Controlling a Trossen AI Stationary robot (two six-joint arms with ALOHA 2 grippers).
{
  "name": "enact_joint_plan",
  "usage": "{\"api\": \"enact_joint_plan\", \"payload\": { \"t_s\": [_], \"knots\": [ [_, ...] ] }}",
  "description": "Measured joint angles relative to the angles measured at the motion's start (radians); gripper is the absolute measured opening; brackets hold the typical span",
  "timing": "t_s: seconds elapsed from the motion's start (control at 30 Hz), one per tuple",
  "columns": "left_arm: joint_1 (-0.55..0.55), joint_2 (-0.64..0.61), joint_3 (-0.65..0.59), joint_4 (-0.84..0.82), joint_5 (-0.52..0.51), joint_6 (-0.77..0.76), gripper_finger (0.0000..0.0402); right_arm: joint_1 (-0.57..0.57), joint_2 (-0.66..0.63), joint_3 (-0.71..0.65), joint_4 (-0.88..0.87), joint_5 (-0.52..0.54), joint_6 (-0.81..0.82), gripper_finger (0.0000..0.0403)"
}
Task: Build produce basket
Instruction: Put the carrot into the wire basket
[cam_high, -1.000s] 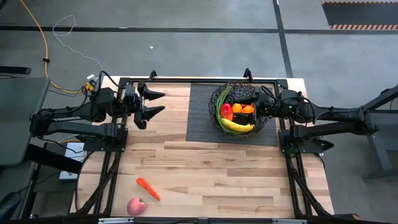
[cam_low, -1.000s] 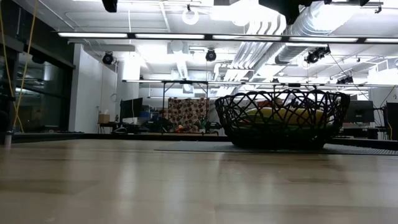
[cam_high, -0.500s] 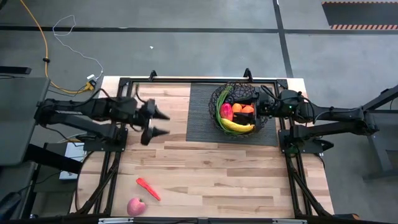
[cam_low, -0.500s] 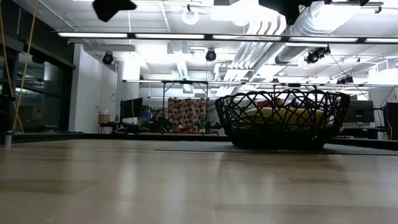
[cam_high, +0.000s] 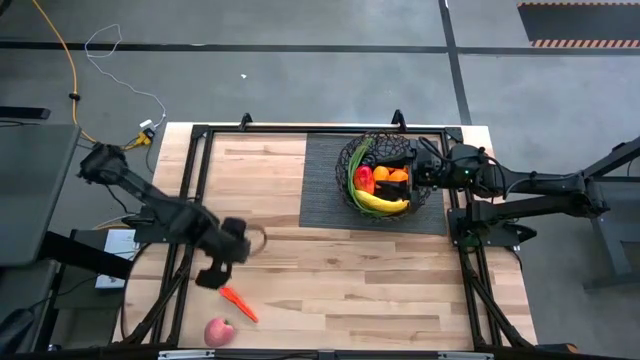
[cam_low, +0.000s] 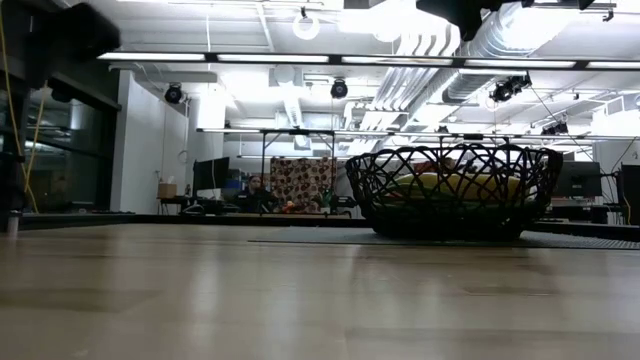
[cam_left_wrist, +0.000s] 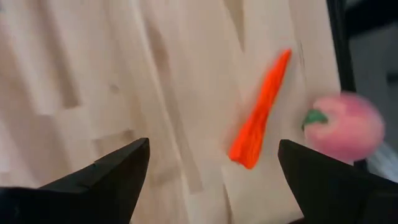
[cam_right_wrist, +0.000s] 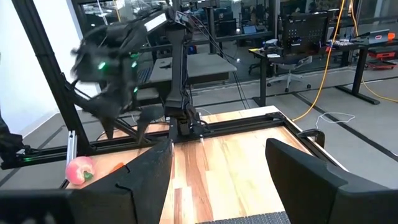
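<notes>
The black wire basket (cam_high: 385, 175) stands on a dark ribbed mat (cam_high: 325, 190) at the far right; it also shows in the low view (cam_low: 455, 190). It holds a yellow banana (cam_high: 385, 204), oranges (cam_high: 390, 175), a red pepper (cam_high: 365, 181) and green beans (cam_high: 352, 180). An orange carrot (cam_high: 238, 303) (cam_left_wrist: 258, 118) and a pink-red apple (cam_high: 219, 332) (cam_left_wrist: 342, 124) lie on the wood near the front left. My left gripper (cam_high: 215, 273) (cam_left_wrist: 211, 149) is open and empty, above the table just short of the carrot. My right gripper (cam_high: 408, 172) (cam_right_wrist: 227, 155) is open and empty at the basket's right side.
Black frame rails (cam_high: 190, 190) run along the table's left and right sides and far edge. Bare wood (cam_high: 370, 290) lies between the mat and the near edge. The room beyond the table shows desks and a seated person (cam_low: 252, 190).
My left gripper has swung from the far left of the table toward the near edge, tipping downward, and now hangs close to the carrot. Carrot, apple and basket have stayed where they were.
</notes>
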Motion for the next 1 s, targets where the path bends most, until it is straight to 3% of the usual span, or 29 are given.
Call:
{"api": "enact_joint_plan", "payload": {
  "t_s": [0.2,0.4,0.83,1.0],
  "knots": [
    [-0.150,0.143,-0.070,0.117,0.041,-0.056,0.0346,0.000,0.000,0.000,-0.019,0.001,0.018,0.0250],
    [-0.254,0.265,-0.101,0.208,0.011,-0.059,0.0346,-0.001,0.000,0.000,-0.034,0.003,0.017,0.0250],
    [-0.287,0.435,-0.110,0.232,-0.038,-0.061,0.0346,0.000,0.001,0.000,-0.043,0.038,0.017,0.0250],
    [-0.287,0.453,-0.109,0.245,-0.056,-0.059,0.0324,0.000,0.001,0.000,-0.045,0.038,0.017,0.0250]
  ]
}}
